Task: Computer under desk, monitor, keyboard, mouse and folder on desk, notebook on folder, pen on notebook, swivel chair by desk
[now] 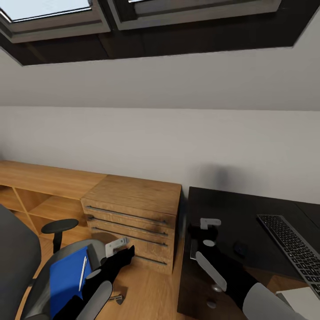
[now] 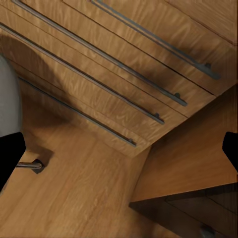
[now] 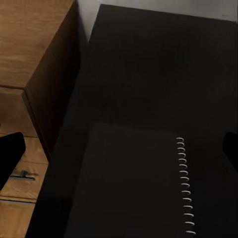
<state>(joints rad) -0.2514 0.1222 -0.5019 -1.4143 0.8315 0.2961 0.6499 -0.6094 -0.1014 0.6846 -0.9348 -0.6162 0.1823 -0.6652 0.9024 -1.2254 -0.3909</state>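
— Where is the folder (image 1: 66, 281)?
— On the swivel chair (image 1: 31, 271) seat at the near left, blue, its long axis running near to far. The pen (image 1: 82, 272) lies on it along that same line, near its right edge; the near end of the folder is hidden behind the left arm.

— And the left gripper (image 1: 116, 247)?
— It hangs just right of the chair, in front of the wooden drawer chest (image 1: 133, 218). In the left wrist view its dark fingertips (image 2: 10, 153) sit at opposite edges of the picture, so it is spread wide and holds nothing.

— The desk (image 1: 231, 213)?
— Black, at the right. The keyboard (image 1: 293, 249) lies on it, long axis slanting from far left to near right, its near end cut off by the frame.

— The right gripper (image 1: 208, 230)?
— Over the desk's left part, also wide, fingertips (image 3: 11, 154) far apart. Below it the right wrist view shows a black spiral-bound notebook (image 3: 139, 183) flat on the desk, the spiral running near to far. A small dark lump (image 1: 240, 249), possibly the mouse, sits beside the arm; it is too dim to be sure.
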